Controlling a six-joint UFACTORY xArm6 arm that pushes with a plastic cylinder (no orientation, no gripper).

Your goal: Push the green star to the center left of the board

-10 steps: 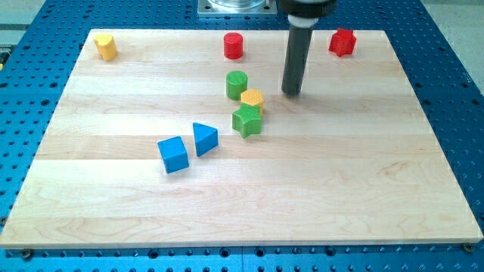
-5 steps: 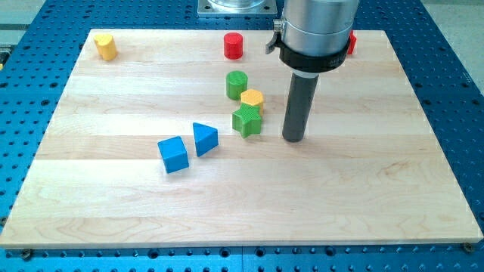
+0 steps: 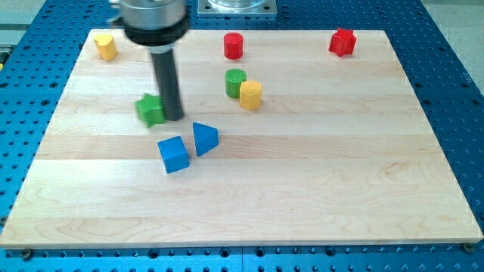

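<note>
The green star [image 3: 150, 109] lies on the wooden board [image 3: 302, 174], left of the board's middle and a little above mid-height. My tip [image 3: 172, 117] touches the star's right side. The dark rod rises from the tip toward the view's top left. The star sits above and to the left of the blue cube [image 3: 173, 154].
A blue triangle [image 3: 204, 138] lies right of the blue cube. A green cylinder [image 3: 236, 81] and a yellow block [image 3: 250, 94] touch near the top centre. A yellow block [image 3: 105, 47] is at top left, a red cylinder [image 3: 233, 45] at top centre, a red star [image 3: 342, 41] at top right.
My tip swept from right of the green star to the left, pushing the star well leftward, away from the yellow block. The yellow block shifted slightly.
</note>
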